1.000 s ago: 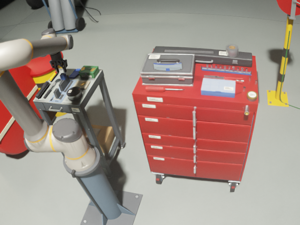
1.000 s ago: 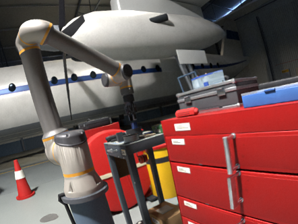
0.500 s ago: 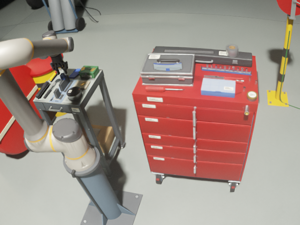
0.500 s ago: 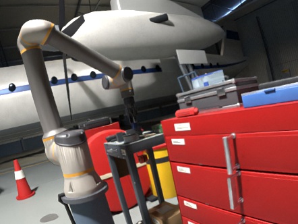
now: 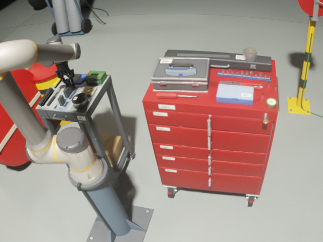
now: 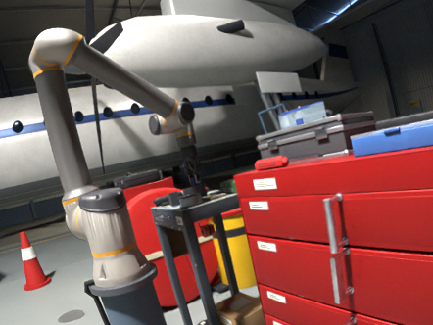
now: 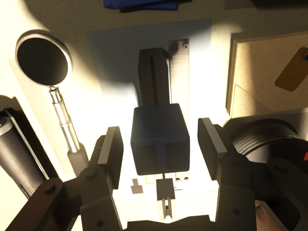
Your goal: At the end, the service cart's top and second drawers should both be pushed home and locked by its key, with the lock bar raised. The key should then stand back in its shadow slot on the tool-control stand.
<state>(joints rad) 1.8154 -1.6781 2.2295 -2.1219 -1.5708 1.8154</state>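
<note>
The key (image 7: 159, 139), with its dark blue block head, stands upright in its slot on the tool-control stand (image 5: 73, 96), between the fingers of my gripper (image 7: 160, 149). The gripper (image 5: 68, 78) is open and holds nothing, hanging straight down over the back of the stand's tray. The red service cart (image 5: 211, 125) stands to the right, apart from the stand; its drawers look flush with the front. The lock cylinder (image 5: 265, 118) sits at the cart's upper right corner, and the vertical lock bar (image 5: 209, 151) runs down the right edge of the drawer fronts.
On the cart's top lie a grey case (image 5: 181, 74), a long dark case (image 5: 219, 60), a blue box (image 5: 235, 94) and a screwdriver (image 5: 177, 95). The stand's tray also carries an inspection mirror (image 7: 43, 62), a flashlight (image 7: 15, 154), a black spool of wire and a green box (image 5: 96, 77).
</note>
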